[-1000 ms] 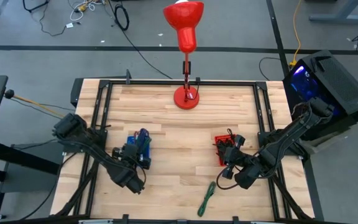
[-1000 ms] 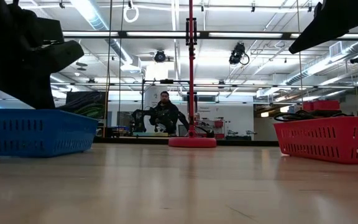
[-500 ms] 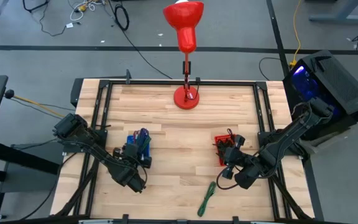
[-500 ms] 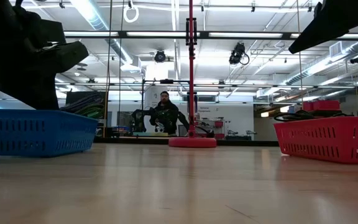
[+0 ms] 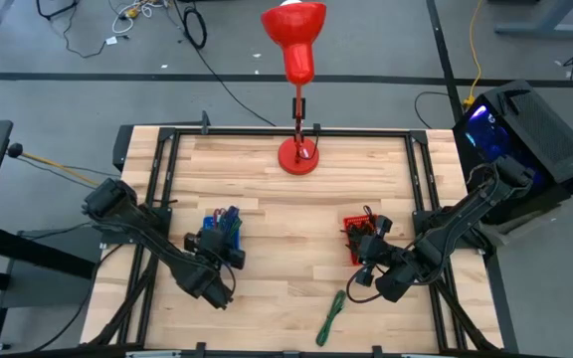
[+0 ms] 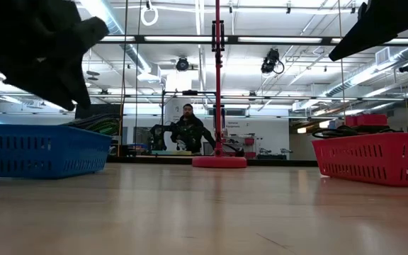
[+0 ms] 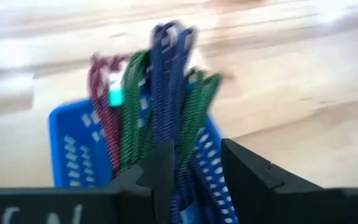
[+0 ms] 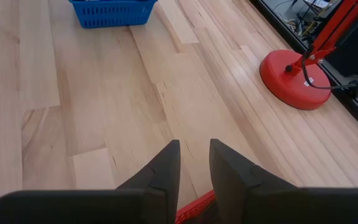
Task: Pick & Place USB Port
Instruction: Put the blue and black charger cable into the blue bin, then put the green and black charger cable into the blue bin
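Cables (image 7: 160, 106) are seen bunched upright in the blue basket (image 5: 217, 239).
Left gripper (image 7: 194, 171) is held over them, fingers apart; right gripper (image 8: 194, 165) is parted slightly over the red basket (image 5: 358, 235).

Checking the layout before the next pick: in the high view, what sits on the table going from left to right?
Left gripper open over the blue basket → red lamp base → green cable → red basket, with the right gripper beside it.
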